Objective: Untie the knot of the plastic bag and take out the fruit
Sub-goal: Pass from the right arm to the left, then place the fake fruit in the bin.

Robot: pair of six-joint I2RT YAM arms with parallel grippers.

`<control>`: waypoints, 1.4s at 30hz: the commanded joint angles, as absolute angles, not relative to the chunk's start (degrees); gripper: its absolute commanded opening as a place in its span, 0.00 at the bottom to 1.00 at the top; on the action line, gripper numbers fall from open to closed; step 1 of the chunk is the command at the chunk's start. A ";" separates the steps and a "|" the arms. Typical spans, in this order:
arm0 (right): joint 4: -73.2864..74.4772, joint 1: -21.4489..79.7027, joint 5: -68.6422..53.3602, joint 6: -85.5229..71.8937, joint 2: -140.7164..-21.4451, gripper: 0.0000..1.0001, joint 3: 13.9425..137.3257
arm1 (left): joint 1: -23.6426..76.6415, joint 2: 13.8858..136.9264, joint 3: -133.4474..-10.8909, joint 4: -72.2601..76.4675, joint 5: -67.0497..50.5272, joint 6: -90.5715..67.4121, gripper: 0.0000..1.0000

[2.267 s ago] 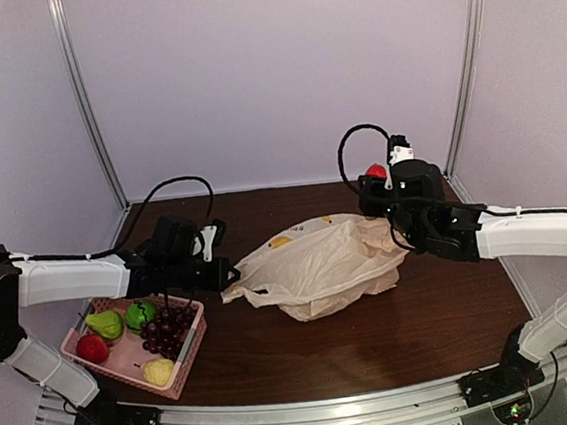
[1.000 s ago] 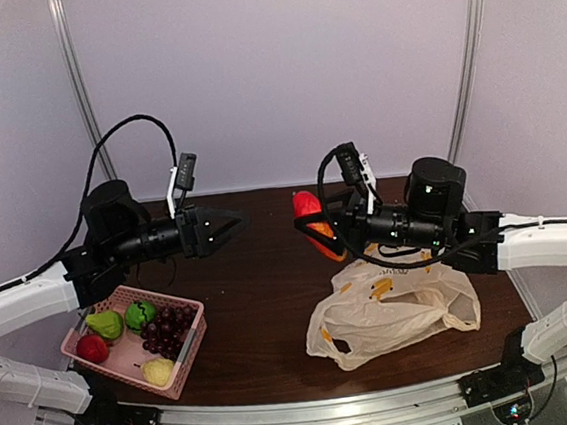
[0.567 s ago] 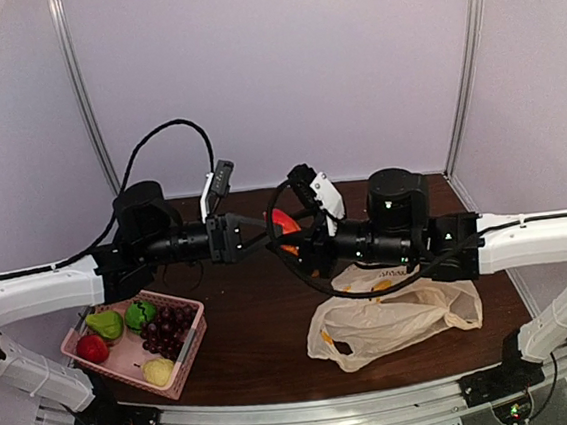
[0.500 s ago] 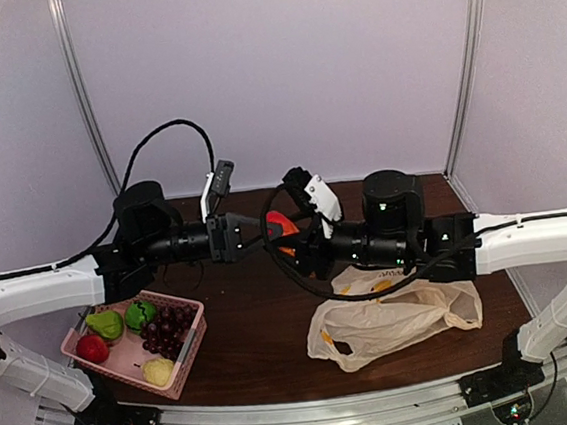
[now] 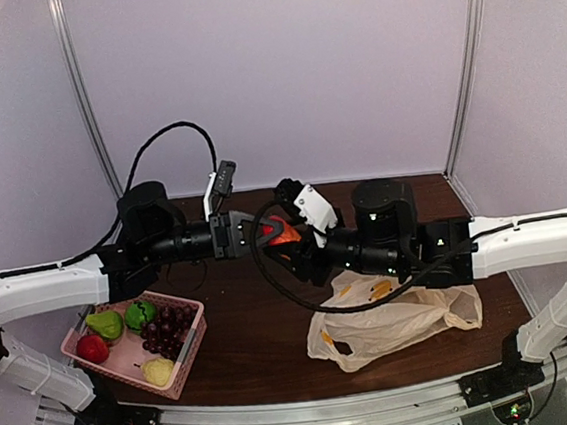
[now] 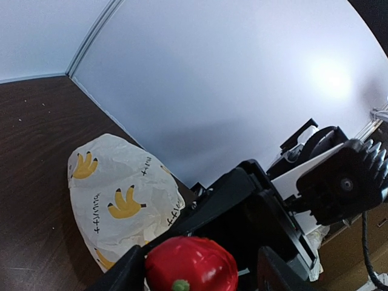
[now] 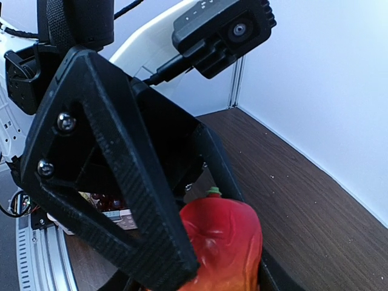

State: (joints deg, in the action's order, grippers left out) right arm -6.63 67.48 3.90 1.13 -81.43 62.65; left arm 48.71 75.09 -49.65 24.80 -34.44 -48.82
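- The left gripper (image 5: 265, 226) and the right gripper (image 5: 297, 243) meet nose to nose in the air, above the middle of the table (image 5: 253, 316).
- Between them is a red fruit (image 5: 284, 234) with a small green stalk. It is off the table.
- The right gripper is closed on this red fruit and carries it. In the right wrist view the fruit (image 7: 224, 242) fills the bottom of the picture.
- The fingers (image 6: 121, 276) of the left gripper stand on both sides of the fruit. They are apart, and a gap shows between the fruit and one finger.
- The plastic bag (image 5: 394, 312) lies flat and crumpled on the right half of the table, under the right arm. It has yellow banana prints and a handle loop at its near left corner. If the handles are tied, I cannot tell.
- A pink basket (image 5: 194, 354) stands at the near left edge, under the left arm.
- In it lie a green pear (image 5: 103, 323), a green ball (image 5: 140, 314), dark grapes (image 5: 169, 329), a red apple (image 5: 92, 348) and a yellow pear (image 5: 158, 371).
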 commanded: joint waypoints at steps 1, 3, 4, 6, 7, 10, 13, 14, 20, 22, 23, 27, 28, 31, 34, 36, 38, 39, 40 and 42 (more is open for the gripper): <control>-5.40 67.92 6.64 2.35 -82.12 0.40 64.66 | 48.96 76.27 -50.45 27.83 -36.11 -49.76 0.59; -4.98 68.07 7.25 2.61 -82.41 0.40 64.92 | 48.94 76.37 -50.50 28.02 -36.34 -50.00 0.54; -4.81 68.15 7.50 2.72 -82.60 0.40 65.01 | 48.95 76.46 -50.53 28.04 -36.48 -50.05 0.52; -4.45 68.35 7.91 2.92 -82.91 0.40 65.27 | 48.96 76.54 -50.54 27.97 -36.57 -50.06 0.47; -4.34 68.45 8.05 3.06 -83.00 0.40 65.38 | 48.96 76.62 -50.49 27.97 -36.56 -50.11 0.44; -4.01 68.71 8.74 3.40 -83.39 0.41 65.65 | 48.96 76.62 -50.37 27.86 -36.52 -50.23 0.36; -3.74 68.82 9.82 3.51 -83.65 0.50 65.74 | 48.95 76.41 -50.34 27.78 -36.26 -50.17 0.31; -3.63 68.82 10.22 3.47 -83.67 0.53 65.74 | 48.93 76.30 -50.31 27.65 -36.11 -50.12 0.29; -2.86 68.95 12.44 3.55 -82.52 0.85 64.80 | 48.96 74.20 -50.90 23.00 -32.62 -47.31 0.25; -2.74 68.99 13.39 3.45 -81.24 0.94 63.57 | 48.82 73.10 -52.01 18.41 -30.11 -44.97 0.25; -2.68 68.95 13.90 3.31 -80.42 0.96 62.89 | 48.74 72.66 -53.01 15.69 -28.93 -43.56 0.24; -2.02 68.99 16.57 2.02 -77.00 1.00 59.98 | 47.19 70.72 -54.40 8.65 -26.30 -40.49 0.24; -1.59 68.84 17.24 1.75 -76.07 1.00 59.29 | 46.49 70.20 -54.36 7.40 -25.83 -40.05 0.24; -0.89 68.23 19.77 0.22 -73.37 1.00 57.31 | 43.54 68.53 -54.37 2.00 -24.31 -37.78 0.24; 1.47 65.05 19.37 -4.57 -70.80 1.00 56.78 | 38.82 66.87 -54.14 -7.85 -19.95 -34.22 0.24; 3.22 62.48 19.37 -6.83 -69.08 1.00 56.74 | 34.20 65.41 -52.97 -13.13 -17.65 -32.71 0.24; 5.31 59.63 19.78 -8.61 -67.63 1.00 56.88 | 29.22 63.35 -51.40 -17.73 -14.64 -31.91 0.23; 6.37 58.06 20.24 -9.81 -66.95 1.00 56.87 | 26.97 62.17 -50.67 -20.77 -12.70 -31.45 0.22; 7.57 56.48 20.51 -10.61 -66.56 1.00 56.82 | 24.67 60.84 -50.09 -23.03 -10.63 -31.06 0.21; 9.87 52.50 21.25 -12.10 -65.88 1.00 56.58 | 20.95 57.82 -49.58 -27.17 -5.07 -30.35 0.21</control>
